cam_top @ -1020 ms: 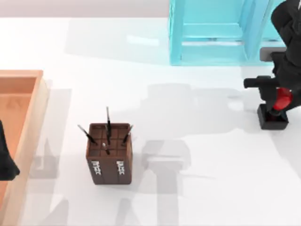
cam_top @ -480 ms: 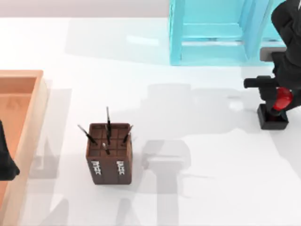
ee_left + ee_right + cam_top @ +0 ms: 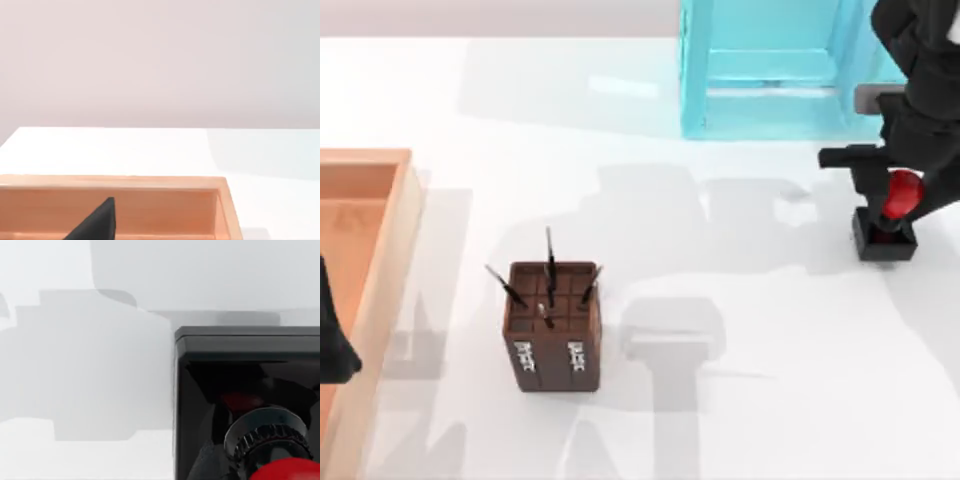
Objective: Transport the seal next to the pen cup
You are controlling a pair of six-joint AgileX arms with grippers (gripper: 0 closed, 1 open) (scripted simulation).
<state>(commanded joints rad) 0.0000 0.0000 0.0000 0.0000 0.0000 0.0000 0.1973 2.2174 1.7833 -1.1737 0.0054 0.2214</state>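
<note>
The seal (image 3: 885, 243), a glossy red knob on a black square block, is at the table's right side, well apart from the pen cup. My right gripper (image 3: 897, 195) is shut on its red knob. In the right wrist view the black block (image 3: 250, 390) looms close, with the red knob (image 3: 287, 471) at the picture's edge. The pen cup (image 3: 552, 325), a dark brown gridded box with thin pens sticking out, stands left of centre. My left arm (image 3: 330, 335) is parked at the left edge over the wooden tray.
A large light-wood tray (image 3: 395, 215) runs along the left side, and its rim (image 3: 150, 181) also appears in the left wrist view. A translucent blue rack (image 3: 770, 75) stands at the back right, just behind the right arm. White tabletop lies between the seal and the pen cup.
My right gripper has shifted left and toward the back of the table, carrying the seal with it. The pen cup and left arm have not moved.
</note>
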